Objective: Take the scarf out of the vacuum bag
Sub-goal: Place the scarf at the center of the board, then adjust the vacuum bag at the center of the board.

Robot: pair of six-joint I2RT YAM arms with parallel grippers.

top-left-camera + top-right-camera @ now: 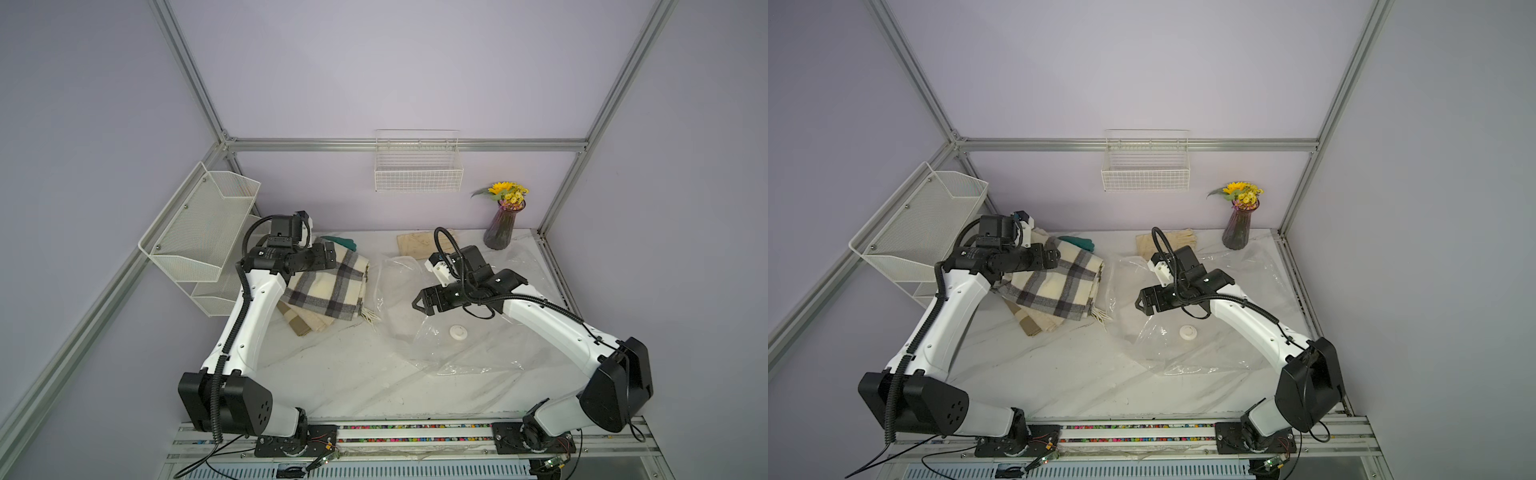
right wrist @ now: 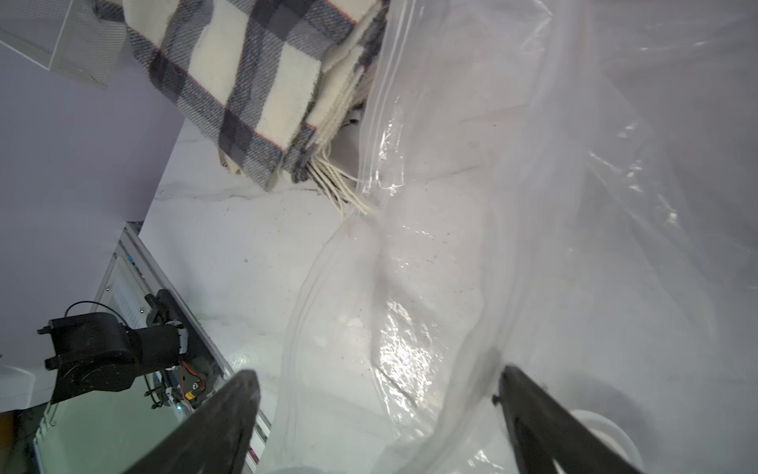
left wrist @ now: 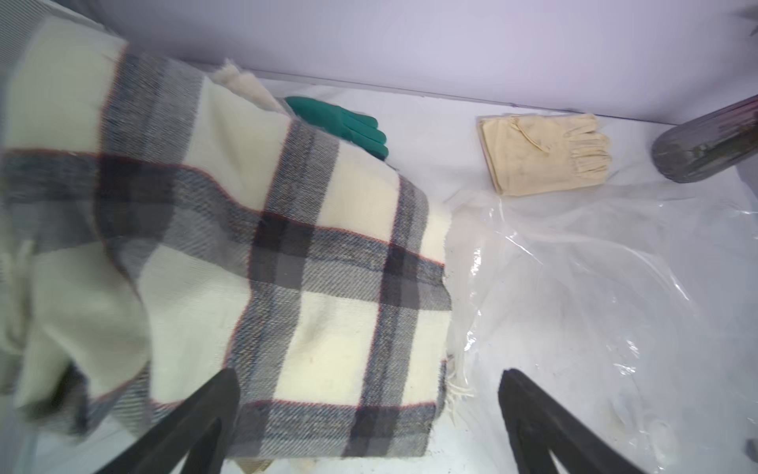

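Observation:
The scarf [image 1: 328, 286] [image 1: 1054, 286], cream with grey plaid, lies folded on the table left of the vacuum bag [image 1: 465, 357] [image 1: 1200, 357]. It is outside the bag, and its fringe touches the bag's open edge [image 2: 369, 172]. The bag is clear crinkly plastic with a round white valve cap [image 1: 458, 332] [image 1: 1188, 333]. My left gripper [image 3: 369, 390] [image 1: 330, 255] hovers open over the scarf's [image 3: 246, 254] edge nearest the bag, holding nothing. My right gripper [image 2: 377, 390] [image 1: 417, 305] stands open above the bag [image 2: 492, 205], with loose plastic film beneath its fingers.
A green glove [image 1: 340, 242] [image 3: 344, 123] lies behind the scarf, beige gloves [image 1: 419, 243] [image 3: 545, 152] at the back. A purple vase with flowers [image 1: 503, 228] stands back right. A mesh shelf [image 1: 199, 232] hangs on the left wall and a wire basket [image 1: 417, 170] on the back wall.

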